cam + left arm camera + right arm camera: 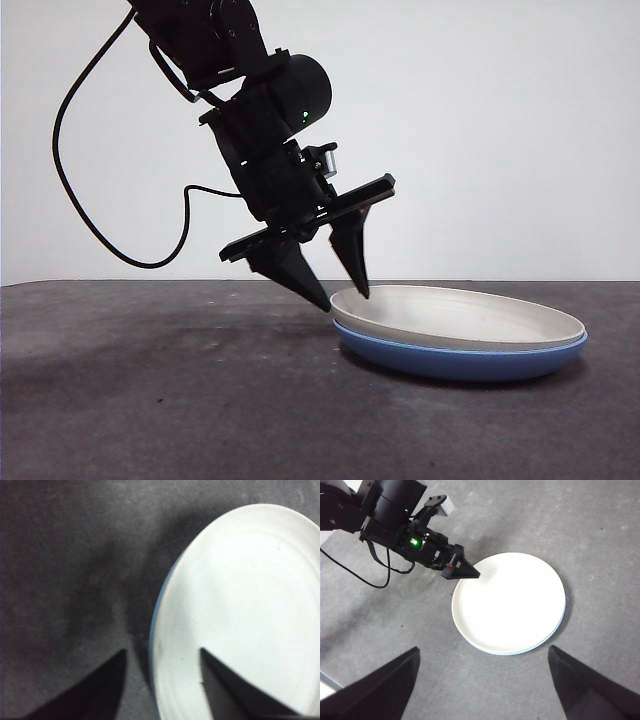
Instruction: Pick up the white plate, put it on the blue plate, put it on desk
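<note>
No legible writing or brand marks. The left claw (343, 292) stands with jaws apart at the left rim of the white plate (470, 312), one jaw tip outside the rim, one over it. The white plate sits nested on the blue plate (455, 360) on the worktop (150, 390). The right claw (482, 680) hangs above, jaws wide apart.

My left gripper (161, 652) has its two black jaws spread apart, one over the dark grey desk (65, 570), the other over the white plate (245, 615). The plate's rim runs between them. A thin edge of the blue plate (154, 625) shows just beneath that rim.
</note>
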